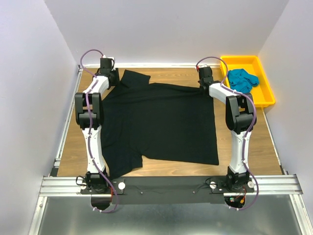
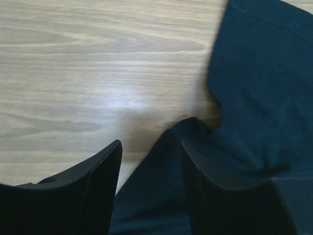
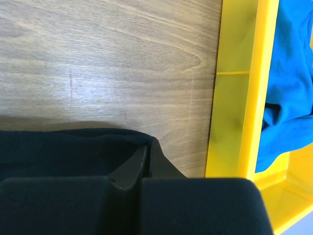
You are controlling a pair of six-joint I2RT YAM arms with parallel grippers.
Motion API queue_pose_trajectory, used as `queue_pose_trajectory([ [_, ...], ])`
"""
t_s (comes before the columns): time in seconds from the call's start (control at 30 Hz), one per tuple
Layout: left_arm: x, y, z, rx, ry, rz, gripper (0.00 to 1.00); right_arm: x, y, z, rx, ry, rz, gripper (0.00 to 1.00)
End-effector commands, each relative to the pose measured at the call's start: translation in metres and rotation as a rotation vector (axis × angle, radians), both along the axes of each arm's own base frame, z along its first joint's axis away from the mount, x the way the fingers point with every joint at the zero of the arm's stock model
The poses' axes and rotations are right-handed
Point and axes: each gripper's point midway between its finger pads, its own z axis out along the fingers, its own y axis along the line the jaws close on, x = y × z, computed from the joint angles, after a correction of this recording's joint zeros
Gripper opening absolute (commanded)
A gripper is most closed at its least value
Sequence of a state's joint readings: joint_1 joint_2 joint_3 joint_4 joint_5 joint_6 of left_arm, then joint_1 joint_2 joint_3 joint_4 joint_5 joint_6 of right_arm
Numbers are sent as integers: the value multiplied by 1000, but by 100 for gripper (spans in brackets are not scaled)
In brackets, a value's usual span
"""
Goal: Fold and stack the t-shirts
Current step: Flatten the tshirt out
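The black t-shirt (image 1: 161,122) lies spread over the wooden table, one sleeve at the far left and one at the near left. My left gripper (image 1: 108,73) is at its far left corner, open. In the left wrist view the cloth (image 2: 259,88) lies loose on the table between the parted fingers (image 2: 105,171) of the left gripper (image 2: 151,147). My right gripper (image 1: 203,84) is shut on the shirt's far right corner; in the right wrist view that gripper (image 3: 148,147) pinches the black hem (image 3: 58,147). The teal t-shirt (image 1: 243,80) lies crumpled in the tray.
The yellow tray (image 1: 264,95) stands at the far right of the table, close beside my right gripper, its wall (image 3: 234,98) a short way right of the fingers, with the teal cloth (image 3: 293,88) inside. White walls enclose the table on three sides.
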State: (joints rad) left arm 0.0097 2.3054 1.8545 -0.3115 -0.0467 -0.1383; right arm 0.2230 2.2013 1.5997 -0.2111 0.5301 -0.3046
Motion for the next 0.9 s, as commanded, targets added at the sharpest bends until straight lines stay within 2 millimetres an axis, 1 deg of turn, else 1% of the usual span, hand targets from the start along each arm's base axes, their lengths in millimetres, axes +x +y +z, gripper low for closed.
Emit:
queue_pose_trajectory([
  [0.0, 4, -4, -3, 12, 25, -21, 60, 2, -4, -7, -6, 10, -13, 1],
  [0.07, 5, -3, -8, 10, 34, -14, 60, 0, -4, -10, -8, 19, -11, 1],
  [0.1, 5, -18, -11, 15, 39, -35, 59, -1, -5, -10, -9, 20, -12, 1],
  [0.13, 5, -19, -16, 16, 48, -33, 59, -2, -5, -11, -11, 24, -9, 0],
  [0.17, 8, -20, -14, 16, 42, -30, 59, -3, -5, -13, -13, 28, -10, 1],
  [0.23, 6, -20, -21, 23, 61, -24, 59, -4, -5, -12, -11, 29, -8, 0],
  [0.37, 9, -25, -24, 26, 66, -34, 57, -5, -5, -13, -9, 30, -8, 0],
  [0.47, 7, -32, -29, 26, 79, -43, 57, -5, -6, -11, -11, 28, -10, 1],
  [0.57, 3, -30, -36, 33, 111, -27, 52, -6, -6, -11, -10, 28, -13, 0],
  [0.67, 0, -27, -42, 43, 132, -13, 42, -7, -7, -12, -13, 31, -15, 1],
  [0.7, -2, -26, -43, 46, 140, -6, 32, -8, -7, -11, -15, 30, -17, 1],
  [0.77, -3, -24, -46, 52, 148, 3, 15, -8, -7, -12, -15, 31, -15, 1],
  [0.8, -4, -23, -48, 52, 150, 9, 4, -9, -8, -12, -18, 32, -17, 1],
  [0.83, -3, -21, -47, 61, 149, 15, 0, -8, -7, -13, -18, 34, -15, 0],
  [0.87, -1, -17, -44, 65, 138, 24, 0, -7, -8, -12, -22, 33, -14, 0],
])
